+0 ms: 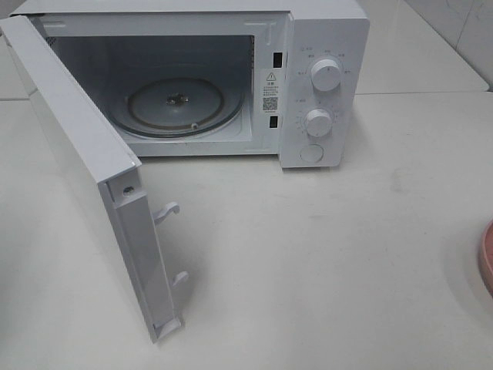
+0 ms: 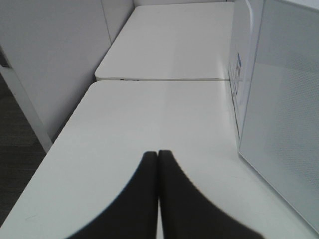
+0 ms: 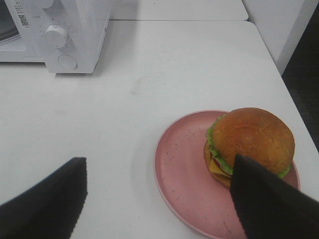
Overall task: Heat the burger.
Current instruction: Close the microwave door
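Right pincer [image 3: 157,191]: fingers [image 3: 47,199] wide apart, clamped on nothing, poised above the white surface [image 3: 164,64]. One finger overlaps the near edge of the burger [image 3: 251,139] in the right wrist view, hiding part of its lower bun; whether it touches cannot be told.

Left pincer [image 2: 158,164]: fingers pressed together, nothing between them, above a bare stretch of surface beside the open microwave door [image 2: 284,129].

Burger: golden-brown bun, green lettuce frill, yellow cheese corner showing; patty hard to make out. Sits toward one side of the pink plate [image 3: 182,169], not centred. Not seen in the high view.

Pink plate: on the surface, well apart from the microwave [image 1: 308,85]. In the high view only a sliver of its rim [image 1: 486,258] shows at the right edge; the rest is cut off.

Microwave: white, at the back of the surface, door [image 1: 85,185] swung fully open toward the left, two latch hooks on its free edge. Glass turntable [image 1: 176,104] inside, bare. Two round dials [image 1: 326,75] and a round button on the right-hand panel; panel lettering too small to read.

Neither arm shows in the high view.
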You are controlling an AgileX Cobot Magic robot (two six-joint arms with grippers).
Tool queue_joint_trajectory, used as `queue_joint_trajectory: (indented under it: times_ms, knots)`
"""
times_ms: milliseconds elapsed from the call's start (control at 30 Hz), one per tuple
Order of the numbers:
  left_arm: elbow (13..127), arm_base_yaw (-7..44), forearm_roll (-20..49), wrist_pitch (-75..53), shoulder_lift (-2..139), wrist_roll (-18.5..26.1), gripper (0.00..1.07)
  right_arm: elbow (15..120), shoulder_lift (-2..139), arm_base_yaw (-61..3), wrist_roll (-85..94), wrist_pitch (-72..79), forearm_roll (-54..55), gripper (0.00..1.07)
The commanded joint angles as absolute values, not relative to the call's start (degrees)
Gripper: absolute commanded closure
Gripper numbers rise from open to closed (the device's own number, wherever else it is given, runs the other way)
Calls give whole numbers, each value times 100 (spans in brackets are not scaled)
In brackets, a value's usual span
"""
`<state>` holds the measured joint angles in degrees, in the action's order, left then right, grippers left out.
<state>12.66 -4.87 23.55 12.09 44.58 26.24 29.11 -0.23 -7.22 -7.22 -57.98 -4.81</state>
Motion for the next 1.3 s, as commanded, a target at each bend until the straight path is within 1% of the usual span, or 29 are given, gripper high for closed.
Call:
queue_joint_trajectory:
  times_ms: [33,67,100,133,167,200,233,267,300,333,367,400,467,600,667,700,733,767,800,867,900,967,1067,1133,1167,1200,1233,1267,1300]
  knots:
    - [1203,-464,2200,1696,4647,2252,107,2893,-201,-676,-688,-5707,-487,32]
    - [1157,-464,1759,1925,4807,1793,107,2893,-201,-676,-688,-5707,-487,32]
    - [1134,-464,1461,2097,4887,1513,107,2893,-201,-676,-688,-5707,-487,32]
    - [1134,-464,1461,2097,4887,1513,107,2893,-201,-676,-688,-5707,-487,32]
    - [1077,-464,877,2492,5036,940,107,2893,-201,-676,-693,-5707,-487,32]
    - [1077,-464,630,2544,5128,705,107,2893,-201,-676,-693,-5707,-487,32]
    - [1077,-464,630,2544,5128,705,107,2893,-201,-676,-693,-5707,-487,32]
    - [1077,-464,103,2578,5311,292,107,2893,-201,-676,-693,-5707,-487,32]
    - [1077,-464,103,2578,5311,292,107,2893,-201,-676,-693,-5707,-487,32]
    - [1077,-464,-241,2664,5489,0,107,2893,-201,-676,-693,-5707,-487,32]
    - [1094,-464,-361,2693,5558,-103,107,2893,-201,-676,-693,-5707,-487,32]
    - [1094,-464,-361,2693,5558,-103,107,2893,-201,-676,-693,-5707,-487,32]
    - [1232,-464,-602,2762,5816,-309,107,2893,-201,-676,-699,-5707,-487,32]
    - [1358,-464,-785,2790,6033,-390,107,2893,-201,-676,-705,-5707,-487,32]
    - [1398,-464,-1066,2928,6262,-670,107,2893,-201,-676,-705,-5707,-487,32]
    - [1398,-464,-1066,2928,6262,-670,107,2893,-201,-676,-705,-5707,-487,32]
    - [1404,-464,-1301,3077,6434,-917,107,2893,-201,-676,-705,-5707,-487,32]
    - [1404,-464,-1473,3191,6526,-1037,107,2893,-201,-676,-705,-5707,-487,32]
    - [1404,-464,-1473,3191,6526,-1037,107,2893,-201,-676,-705,-5707,-487,32]
    - [1409,-464,-2315,3782,6875,-1450,107,2893,-201,-676,-705,-5707,-487,32]
    - [1409,-464,-2315,3782,6875,-1450,107,2893,-201,-676,-705,-5707,-487,32]
    - [1409,-464,-2699,4240,7168,-1684,107,2893,-201,-676,-705,-5707,-487,32]
    - [1409,-464,-2773,4349,7271,-1730,107,2893,-201,-676,-705,-5707,-487,32]
    - [1478,-441,-2985,4578,7540,-1919,107,2893,-201,-676,-705,-5707,-487,32]
    - [1478,-441,-2985,4578,7540,-1919,107,2893,-201,-676,-705,-5707,-487,32]
    - [1570,-269,-2991,4572,7683,-1942,107,2893,-201,-676,-705,-5707,-487,32]
    - [1684,17,-2985,4572,7815,-1896,107,2893,-201,-676,-705,-5707,-487,32]
    - [1684,17,-2985,4572,7815,-1896,107,2893,-201,-676,-705,-5707,-487,32]
    - [1736,178,-2985,4572,7878,-1874,107,2893,-201,-676,-705,-5707,-487,32]
